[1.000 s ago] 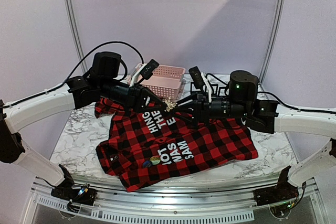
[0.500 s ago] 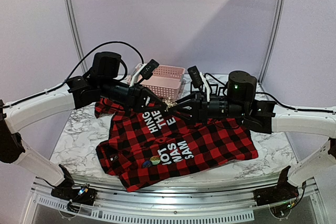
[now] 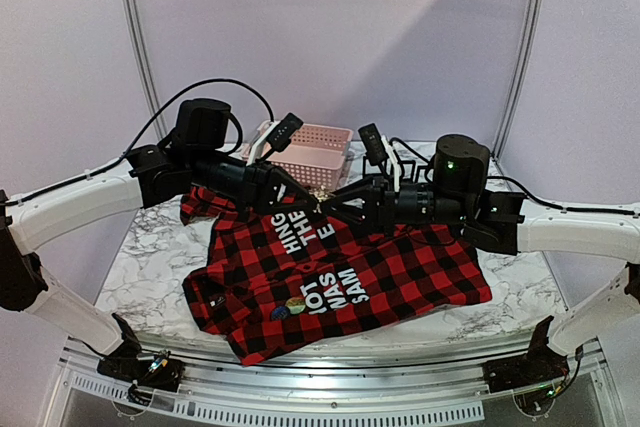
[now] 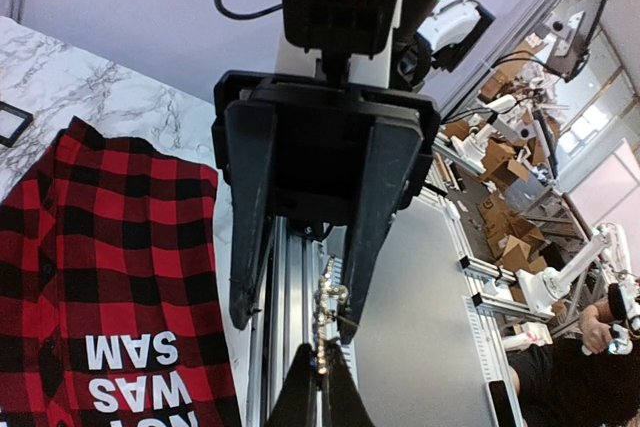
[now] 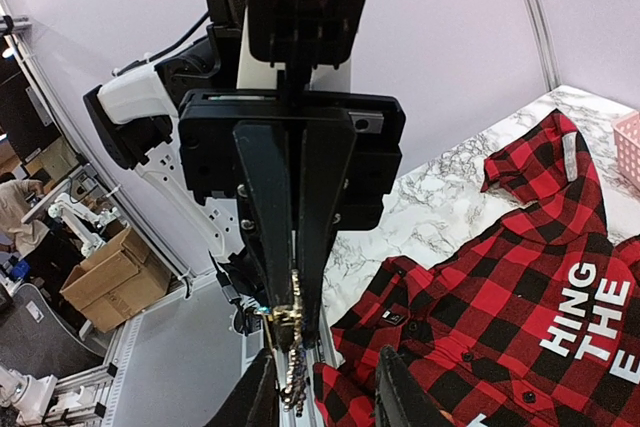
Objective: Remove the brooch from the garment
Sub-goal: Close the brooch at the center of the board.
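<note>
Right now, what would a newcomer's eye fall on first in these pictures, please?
Two grippers meet tip to tip above a red-and-black plaid shirt on the marble table. The left gripper is shut on a small gold brooch, with the right gripper open around it. A pink basket sits behind.

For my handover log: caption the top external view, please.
Above the plaid garment, the left fingers pinch the brooch while the right fingers, apart, flank it.

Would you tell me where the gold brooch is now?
Top view, centre: the gold brooch is pinched in the left claw, with the right claw straddling it, above the shirt.
</note>
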